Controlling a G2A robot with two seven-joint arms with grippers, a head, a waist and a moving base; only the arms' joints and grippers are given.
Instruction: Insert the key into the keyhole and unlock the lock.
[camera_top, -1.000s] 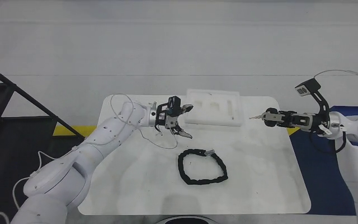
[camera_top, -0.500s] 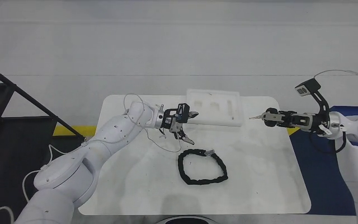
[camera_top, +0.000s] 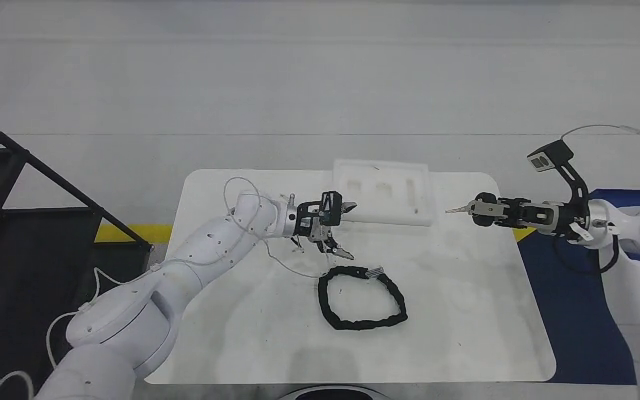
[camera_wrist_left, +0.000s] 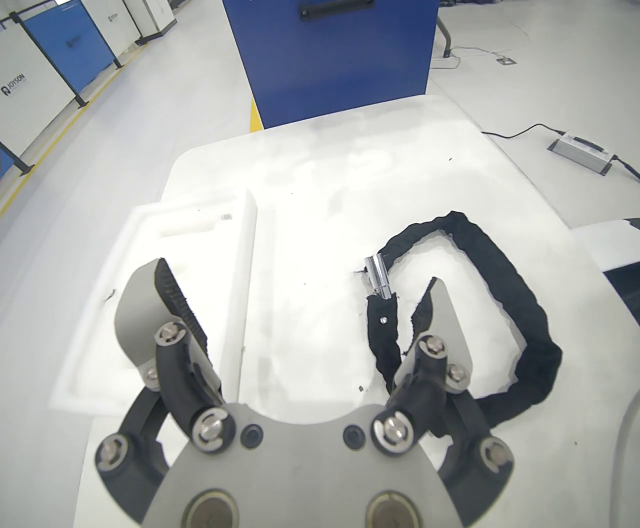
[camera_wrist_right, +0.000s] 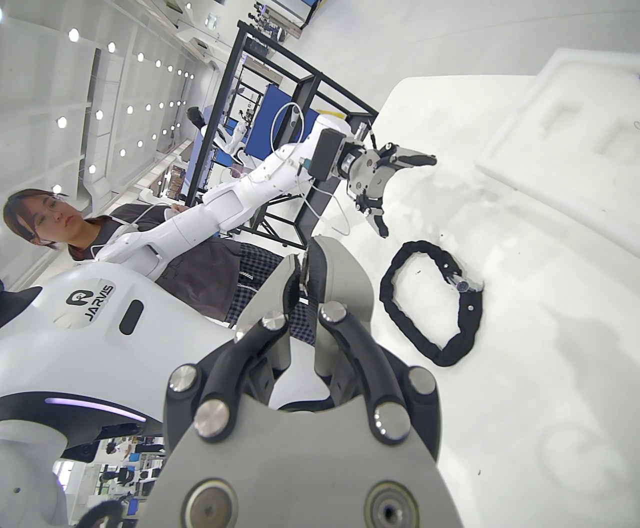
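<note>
Left gripper (camera_top: 346, 230) has travelled across the table (camera_top: 470, 320) over the last second, away from the left edge and toward the chain lock (camera_top: 323, 296). It now hangs just short of the lock's near end. Right arm unchanged over the same interval.

Left gripper: fingers spread wide, holding nothing. In its wrist view one finger sits over the edge of the foam tray (camera_top: 420, 210). The other finger is just beside the black fabric sleeve of the lock; whether it touches cannot be told.

Chain lock: lying flat as a loop near the middle of the table, in front of the foam tray. Its silver cylinder end (camera_wrist_left: 376, 274) protrudes from the sleeve and lies along the loop.

Right gripper (camera_top: 472, 209): held above the table's right side, level with the tray and well apart from the lock. Fingers pinched together on a thin metal piece, apparently the key (camera_top: 456, 210), whose tip points toward the tray.
</note>
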